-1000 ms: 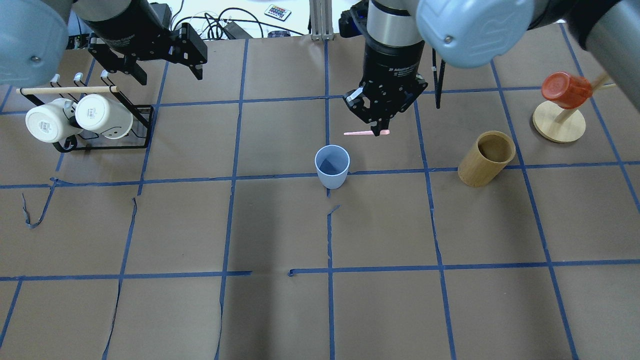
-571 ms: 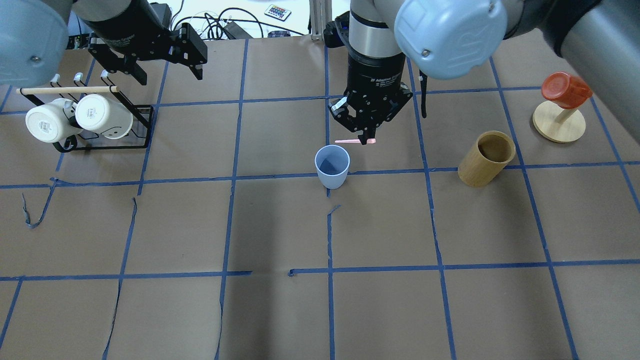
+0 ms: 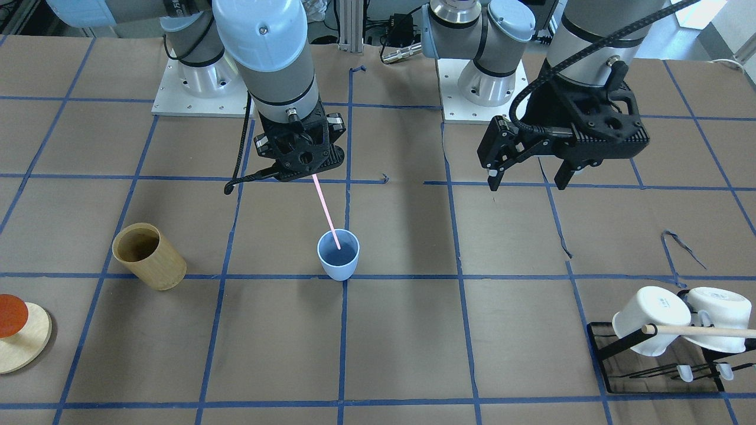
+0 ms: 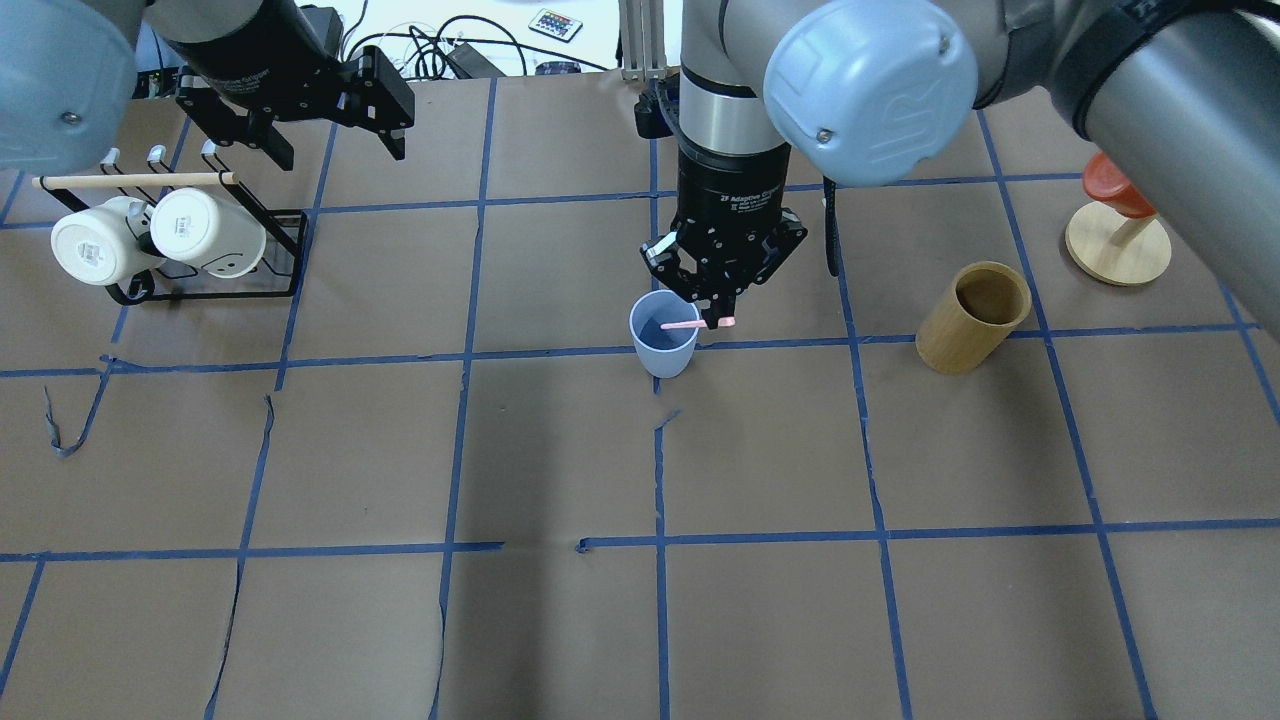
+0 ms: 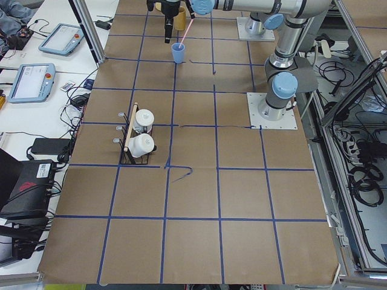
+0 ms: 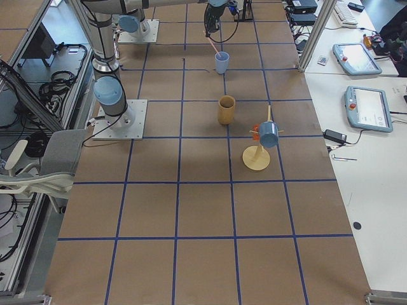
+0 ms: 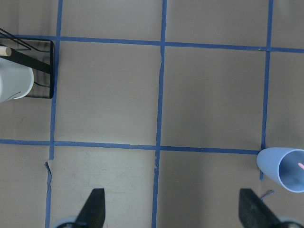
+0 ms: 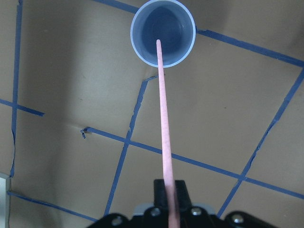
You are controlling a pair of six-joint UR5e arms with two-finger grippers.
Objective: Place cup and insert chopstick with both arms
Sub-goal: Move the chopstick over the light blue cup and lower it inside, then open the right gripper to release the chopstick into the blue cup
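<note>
My right claw (image 4: 716, 315), pinching the chopstick (image 3: 326, 208), is closing in: the tip is now hanging over the cup (image 3: 338, 262) standing mid-worktop (image 3: 413, 342). I'm aiming to ease straight down, off the rim. The left claw (image 3: 525, 177) is waiting wide.

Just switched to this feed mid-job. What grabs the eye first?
The right gripper holds a pink chopstick slanting down, its tip aimed into the blue cup near the middle of the table. The left gripper hangs open and empty, off toward the rack of white mugs.
</note>
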